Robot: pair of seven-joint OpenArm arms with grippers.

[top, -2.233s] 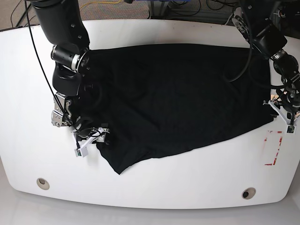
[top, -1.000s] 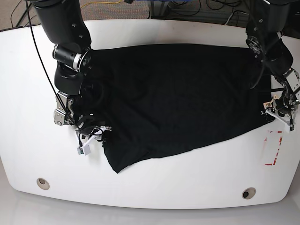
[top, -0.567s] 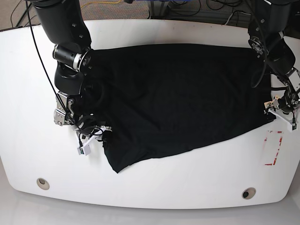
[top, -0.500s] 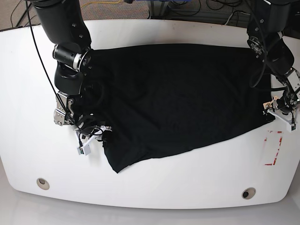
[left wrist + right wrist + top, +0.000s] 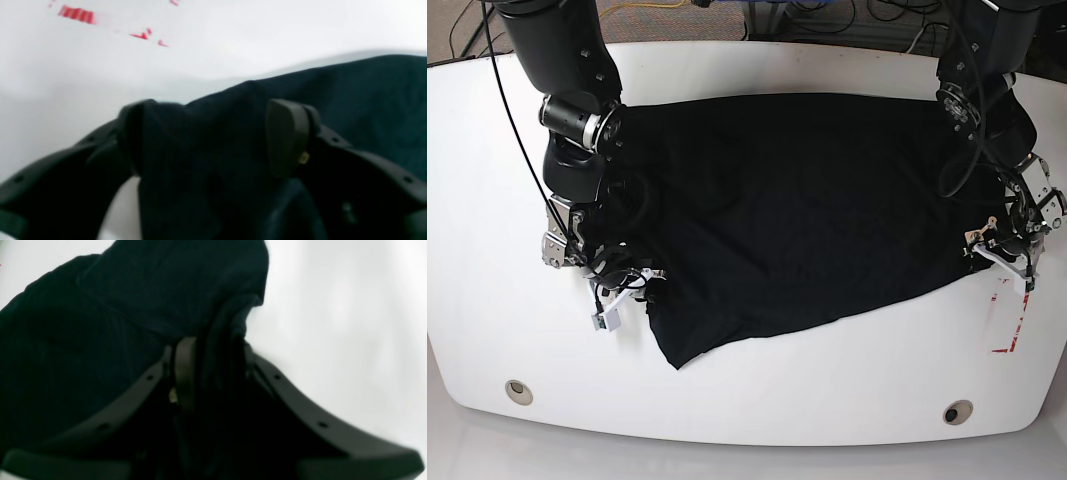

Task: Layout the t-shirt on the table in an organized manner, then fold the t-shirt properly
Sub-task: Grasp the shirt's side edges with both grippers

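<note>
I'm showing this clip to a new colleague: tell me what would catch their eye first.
A big black t-shirt lies spread across the middle of the white table, its near edge slanting unevenly. A black robot arm stands at each side: the right hand is pinched on a bunched fold of cloth, and the left hand has cloth lying between its wide-set fingers. Red marks show near the left hand.

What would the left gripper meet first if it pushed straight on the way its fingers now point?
Likely the black t-shirt: its edge already lies between the left gripper's spread fingers. Beyond the cloth lies bare white table. Depth is unclear.
</note>
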